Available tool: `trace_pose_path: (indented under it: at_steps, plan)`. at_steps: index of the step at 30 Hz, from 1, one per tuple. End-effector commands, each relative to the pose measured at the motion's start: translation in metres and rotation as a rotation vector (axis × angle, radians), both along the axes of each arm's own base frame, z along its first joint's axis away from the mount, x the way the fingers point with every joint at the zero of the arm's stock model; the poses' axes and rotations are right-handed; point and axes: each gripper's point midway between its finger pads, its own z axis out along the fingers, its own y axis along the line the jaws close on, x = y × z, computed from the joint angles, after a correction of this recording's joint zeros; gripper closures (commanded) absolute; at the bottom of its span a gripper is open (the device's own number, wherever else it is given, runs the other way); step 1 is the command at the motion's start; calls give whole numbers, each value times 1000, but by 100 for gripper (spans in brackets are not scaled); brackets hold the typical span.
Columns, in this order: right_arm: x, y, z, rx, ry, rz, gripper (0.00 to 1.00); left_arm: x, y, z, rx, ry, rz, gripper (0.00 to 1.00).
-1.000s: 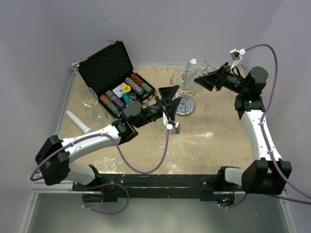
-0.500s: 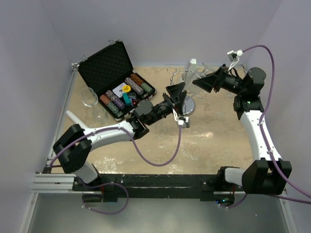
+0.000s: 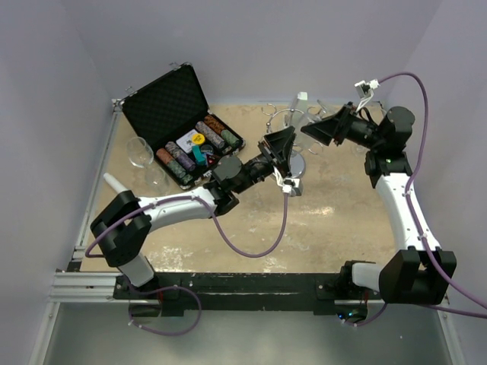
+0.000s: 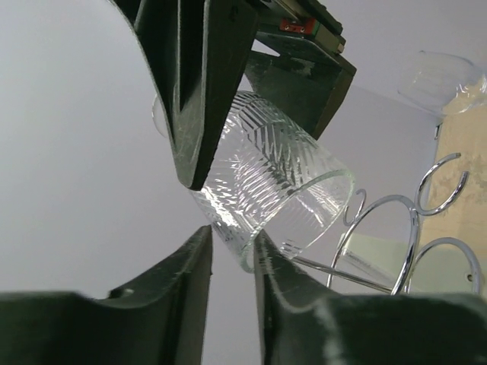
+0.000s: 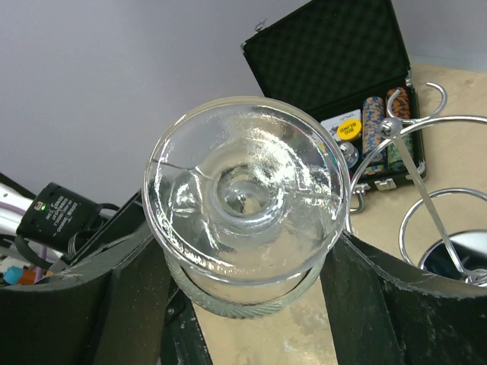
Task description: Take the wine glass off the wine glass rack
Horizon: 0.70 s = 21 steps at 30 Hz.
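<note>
R gripper (image 5: 245, 266) is clamped on the glass (image 5: 243, 190): one finger each side of the cut-pattern bowl, w/ the round foot facing the R wrist cam. In the L wrist view the bowl sits tilted between those two dark fingers, rim pointing down & right toward the rack (image 3: 299, 162) wire loops. Rim is just beside a wire; can't tell if they touch. Seen from the R wrist, the glass is left of the rack's rings and stem, not inside a ring. L gripper (image 4: 232, 239) is at the rim, fingers nearly together w/ only a narrow slit between, the rim's edge in it. From the top cam both arms reach to the rack at mid-back of the table (image 3: 335, 220), L gripper on the rack's near-left side over the mirrored base, R gripper on its right at loop height. A 2nd glass (image 4: 441, 76) shows up-right in the L wrist view; what holds it isn't clear. Back left lies an open black case (image 3: 169, 103) w/ rows of chips (image 3: 186, 152), and left of it clear glasses (image 3: 139, 150) stand on the table, well apart from the rack.
</note>
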Motion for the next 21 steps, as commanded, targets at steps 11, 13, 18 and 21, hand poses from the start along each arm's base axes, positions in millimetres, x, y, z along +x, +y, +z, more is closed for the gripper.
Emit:
trace_pose_path:
  at_steps: [11, 13, 18, 21]
  plan:
    - [11, -4, 1, -5, -4, -83, 2, -12, 10, 57, -140, -71, -20, 100]
    - [12, -5, 0, -5, 4, -88, 2, -9, 13, 60, -156, -46, -6, 100]
    - [11, -8, 5, -17, -12, -100, 2, 3, 21, 64, -181, 66, 37, 100]
    - [11, -9, 8, -36, -35, -110, 2, 12, 29, 65, -199, 163, 66, 100]
